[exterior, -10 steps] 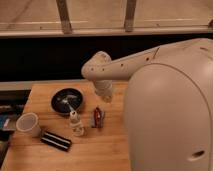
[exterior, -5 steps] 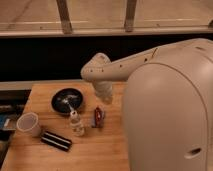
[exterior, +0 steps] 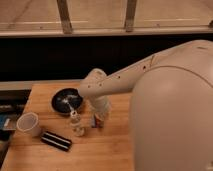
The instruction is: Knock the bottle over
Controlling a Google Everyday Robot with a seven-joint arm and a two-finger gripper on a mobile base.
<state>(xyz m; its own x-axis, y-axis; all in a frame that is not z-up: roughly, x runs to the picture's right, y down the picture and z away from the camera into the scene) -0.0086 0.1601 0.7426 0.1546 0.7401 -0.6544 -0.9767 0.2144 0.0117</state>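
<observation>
The bottle [exterior: 76, 123] is small, pale and translucent with a white cap. It stands upright on the wooden table [exterior: 107, 150], in front of a black bowl [exterior: 67, 100]. My gripper [exterior: 101, 113] hangs from the white arm [exterior: 120, 80] just right of the bottle, low over the table, with a small gap between them. It partly hides a small red-and-silver object [exterior: 97, 120] right of the bottle.
A white mug [exterior: 28, 124] stands at the table's left edge. A flat black bar [exterior: 56, 141] lies in front of the bottle. My large white body [exterior: 175, 115] fills the right side. A dark wall and railing lie behind the table.
The arm and gripper have come down toward the table beside the bottle. The bottle still stands in the same spot.
</observation>
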